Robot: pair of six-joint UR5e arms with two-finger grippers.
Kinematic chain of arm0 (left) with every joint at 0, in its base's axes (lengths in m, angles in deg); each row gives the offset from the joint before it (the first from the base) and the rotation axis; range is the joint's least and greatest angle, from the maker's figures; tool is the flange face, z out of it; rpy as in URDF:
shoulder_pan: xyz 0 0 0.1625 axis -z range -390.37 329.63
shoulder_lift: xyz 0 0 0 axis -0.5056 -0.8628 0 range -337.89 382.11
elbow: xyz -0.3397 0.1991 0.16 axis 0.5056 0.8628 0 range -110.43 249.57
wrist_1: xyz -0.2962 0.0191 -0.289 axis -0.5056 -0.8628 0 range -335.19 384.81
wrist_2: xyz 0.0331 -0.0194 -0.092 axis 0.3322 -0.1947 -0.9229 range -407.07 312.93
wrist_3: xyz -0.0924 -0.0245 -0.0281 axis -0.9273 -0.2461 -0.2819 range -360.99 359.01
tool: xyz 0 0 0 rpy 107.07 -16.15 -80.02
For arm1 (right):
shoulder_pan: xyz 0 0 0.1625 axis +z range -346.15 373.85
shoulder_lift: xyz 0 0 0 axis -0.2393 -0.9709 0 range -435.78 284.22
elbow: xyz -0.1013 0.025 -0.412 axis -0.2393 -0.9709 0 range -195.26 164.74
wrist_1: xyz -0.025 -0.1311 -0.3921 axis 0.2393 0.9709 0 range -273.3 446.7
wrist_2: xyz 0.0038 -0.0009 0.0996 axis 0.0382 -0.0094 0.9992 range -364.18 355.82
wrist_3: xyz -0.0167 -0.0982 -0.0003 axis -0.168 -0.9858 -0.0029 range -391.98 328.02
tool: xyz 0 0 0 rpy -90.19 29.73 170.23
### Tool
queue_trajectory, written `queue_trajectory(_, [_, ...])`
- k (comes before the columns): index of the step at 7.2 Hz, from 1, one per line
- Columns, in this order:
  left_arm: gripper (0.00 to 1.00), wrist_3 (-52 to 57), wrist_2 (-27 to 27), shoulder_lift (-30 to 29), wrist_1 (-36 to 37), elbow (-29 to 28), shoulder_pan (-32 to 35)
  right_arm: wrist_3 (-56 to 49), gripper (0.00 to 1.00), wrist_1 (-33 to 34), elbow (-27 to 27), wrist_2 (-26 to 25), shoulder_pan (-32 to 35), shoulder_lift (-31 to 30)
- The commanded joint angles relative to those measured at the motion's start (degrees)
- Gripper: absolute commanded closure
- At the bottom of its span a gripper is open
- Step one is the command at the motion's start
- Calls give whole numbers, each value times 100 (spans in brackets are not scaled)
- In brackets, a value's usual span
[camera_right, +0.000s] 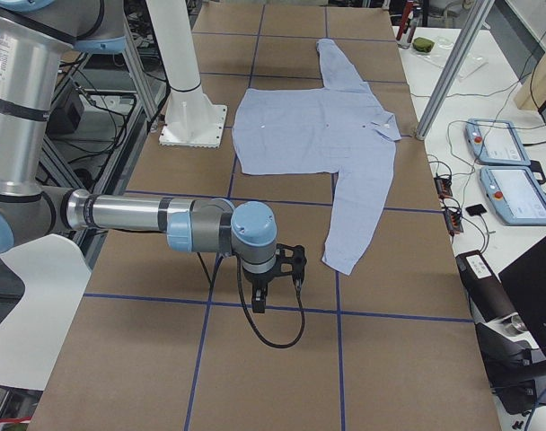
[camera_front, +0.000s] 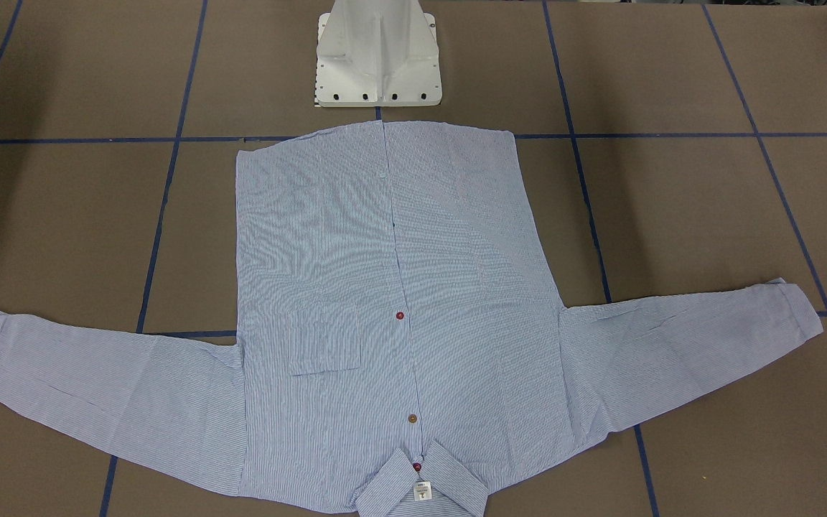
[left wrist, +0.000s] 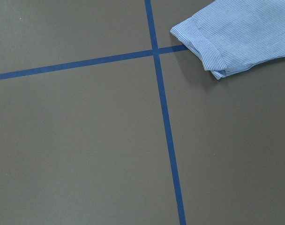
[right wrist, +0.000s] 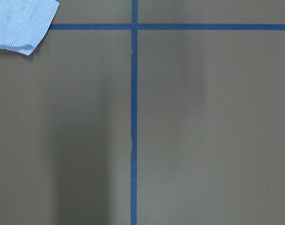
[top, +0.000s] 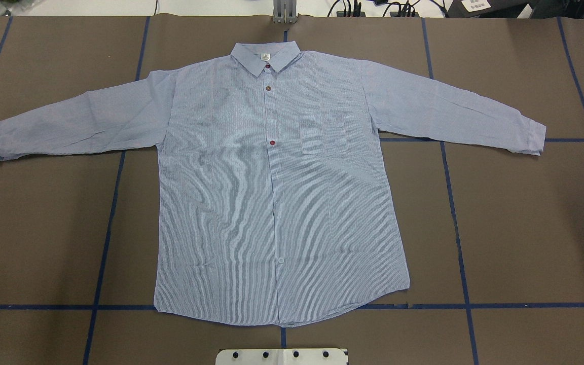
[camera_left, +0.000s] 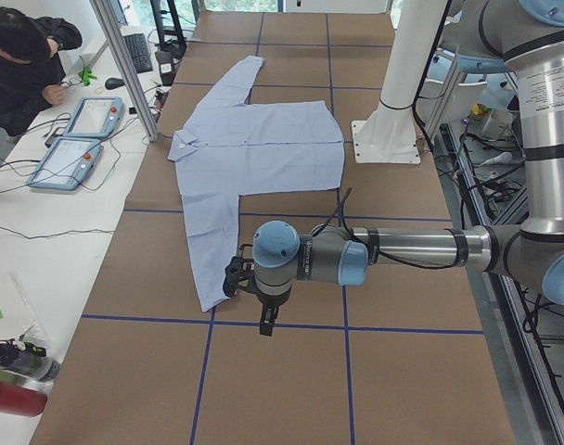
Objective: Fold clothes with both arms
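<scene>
**Shirt spread flat on the taped surface; both arms at the ends**

Overhead view, left to right. The brown, paper-covered surface [top: 515, 228] is marked into large squares by dark-blue tape lines [top: 103, 253]. A light-blue, finely white-striped long-sleeved button-up shirt [top: 271, 203] lies face up at its middle. The collar [top: 265, 55] points away from the robot. The hem lies just short of the white pedestal base [top: 282, 356].

The left sleeve [top: 69, 126] stretches out flat, its cuff across a tape line. Down the placket run red and brown buttons [top: 272, 143]. The chest pocket [top: 325, 134] sits just right of them. The right sleeve [top: 454, 111] slopes outward, its cuff touching a tape line.

The grey-and-silver left arm [camera_left: 403, 248] reaches out low over bare surface beyond the left cuff. Its black left pincer [camera_left: 266, 317] hangs downward, and I cannot tell whether the fingers are apart or together. The left wrist view shows only the cuff and crossing tape.

The matching right arm [camera_right: 138, 215] is mirrored at the other end. The right pincer [camera_right: 260, 296] hangs near the right cuff, and its state is likewise impossible to tell.

Along the far edge stands a white side bench [camera_left: 22, 241]. On it are two grey tablet-like control pendants [camera_left: 78, 139] and loose cables. A person in dark clothing [camera_left: 22, 69] leans on it. Bottles [camera_left: 13, 371] lie at its near end.
</scene>
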Motion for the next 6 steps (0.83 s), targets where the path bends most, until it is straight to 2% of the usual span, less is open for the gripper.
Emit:
queue_trajectory(1, [0,26,0,0,0,18,0,3,0,0,0,0,0,0])
queue_trajectory(2, [0,44,0,0,-52,26,0,3,0,-9,0,0,0,0])
queue_trajectory(4, [0,9,9,9,-603,35,0,12,0,-131,122,87,0,35])
queue_trajectory(6, [0,-9,0,-105,-1394,236,87,90,0,-980,115,132,0,26])
